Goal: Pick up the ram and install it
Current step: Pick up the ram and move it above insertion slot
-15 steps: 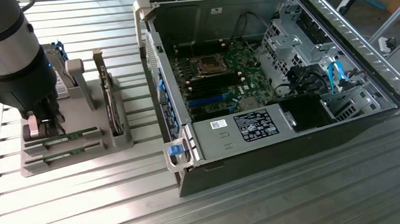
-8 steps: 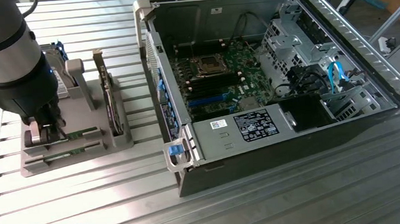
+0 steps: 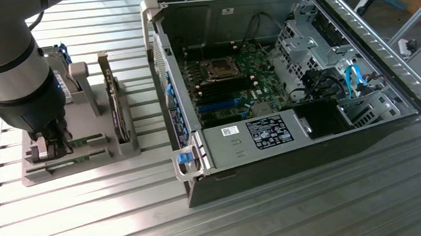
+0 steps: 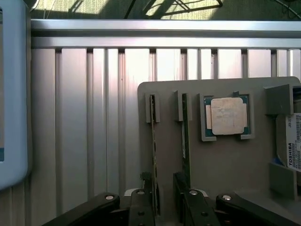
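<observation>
Two ram sticks stand on edge in slots of a grey holder. One ram stick runs into the gap between my fingers, close to one finger. The other ram stick ends at the other finger. My gripper is open and low over the holder, with no grip on either stick. In the exterior view the gripper hangs over the holder's near end at the left, with green ram edges beside it. The open computer case lies to the exterior view's right, its motherboard exposed.
The holder also carries a processor chip, a hard drive with a white label and an upright expansion card. A pale blue-grey object lies beside the holder on the ribbed metal table. The case wall stands close to the holder.
</observation>
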Controlling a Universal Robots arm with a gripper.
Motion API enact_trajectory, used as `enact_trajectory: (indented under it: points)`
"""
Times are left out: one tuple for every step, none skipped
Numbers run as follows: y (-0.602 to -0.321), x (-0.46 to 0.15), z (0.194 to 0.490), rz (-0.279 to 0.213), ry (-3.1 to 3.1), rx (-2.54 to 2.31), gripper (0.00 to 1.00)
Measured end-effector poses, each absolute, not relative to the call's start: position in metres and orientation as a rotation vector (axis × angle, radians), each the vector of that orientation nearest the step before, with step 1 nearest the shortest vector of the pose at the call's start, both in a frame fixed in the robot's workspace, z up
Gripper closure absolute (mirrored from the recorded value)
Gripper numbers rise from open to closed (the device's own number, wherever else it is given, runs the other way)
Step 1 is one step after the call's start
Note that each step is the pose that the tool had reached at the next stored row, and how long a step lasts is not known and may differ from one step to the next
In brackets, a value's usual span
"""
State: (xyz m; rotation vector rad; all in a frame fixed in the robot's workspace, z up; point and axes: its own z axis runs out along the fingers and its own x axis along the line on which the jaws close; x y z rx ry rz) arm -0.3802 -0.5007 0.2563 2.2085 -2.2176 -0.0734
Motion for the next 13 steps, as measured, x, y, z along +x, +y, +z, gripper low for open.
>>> enact_trajectory:
  points:
    - [-0.501, -0.380, 0.255, -0.073, -2.218, 2.209, 0.68]
    - [-0.501, -0.380, 0.253, -0.073, -2.218, 2.209, 0.68]
    - [-0.501, -0.380, 0.252, -0.073, -2.218, 2.209, 0.68]
    - [-0.501, -0.380, 0.250, -0.073, -2.217, 2.209, 0.68]
    - [-0.502, -0.380, 0.248, -0.073, -2.217, 2.209, 0.68]
    - [-0.502, -0.380, 0.246, -0.073, -2.217, 2.209, 0.68]
    - [-0.502, -0.380, 0.245, -0.073, -2.217, 2.209, 0.68]
    - [-0.502, -0.380, 0.244, -0.073, -2.217, 2.209, 0.68]
    - [-0.503, -0.380, 0.242, -0.073, -2.217, 2.209, 0.68]
    - [-0.503, -0.380, 0.241, -0.073, -2.217, 2.209, 0.68]
    - [-0.503, -0.380, 0.239, -0.073, -2.217, 2.209, 0.68]
    - [-0.503, -0.380, 0.238, -0.073, -2.217, 2.209, 0.68]
    - [-0.503, -0.380, 0.236, -0.073, -2.217, 2.209, 0.68]
